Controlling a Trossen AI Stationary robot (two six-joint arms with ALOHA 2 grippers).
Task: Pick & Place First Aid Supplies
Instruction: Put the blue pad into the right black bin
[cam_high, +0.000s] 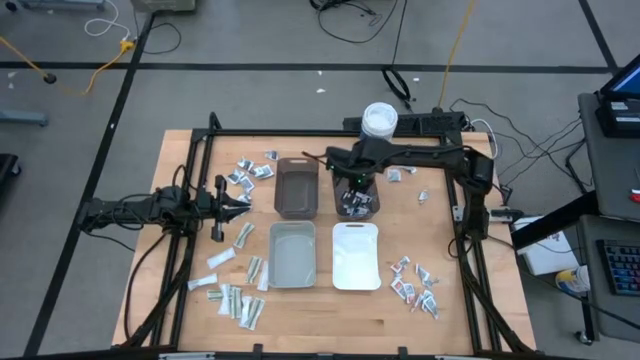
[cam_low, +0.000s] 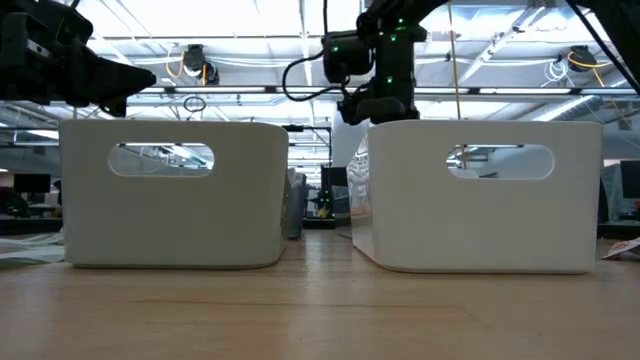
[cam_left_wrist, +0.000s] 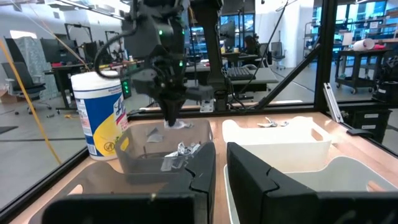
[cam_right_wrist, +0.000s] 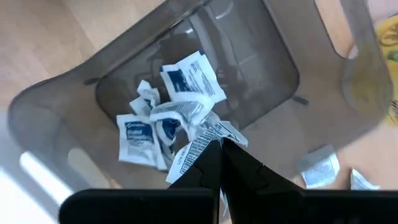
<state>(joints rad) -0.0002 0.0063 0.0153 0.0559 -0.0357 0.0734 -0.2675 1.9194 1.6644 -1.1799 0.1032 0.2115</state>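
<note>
Wooden table (cam_high: 330, 310) carries 4 bins. Right gripper (cam_right_wrist: 219, 146) points down over the clear grey bin (cam_right_wrist: 261, 56), fingers pinching a packet (cam_right_wrist: 199, 146); left gripper (cam_high: 238, 202), fingers narrow, waits at left.

High view looks straight down over the whole table (cam_high: 330, 310); low view sits level behind two white bins (cam_low: 170, 195); both wrist views share the grey bin (cam_right_wrist: 261, 74), right closest.

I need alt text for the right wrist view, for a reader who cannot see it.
The right gripper, shut on a small white packet, hangs over a translucent grey bin holding several white packets with blue print. Wooden table surrounds the bin.
</note>
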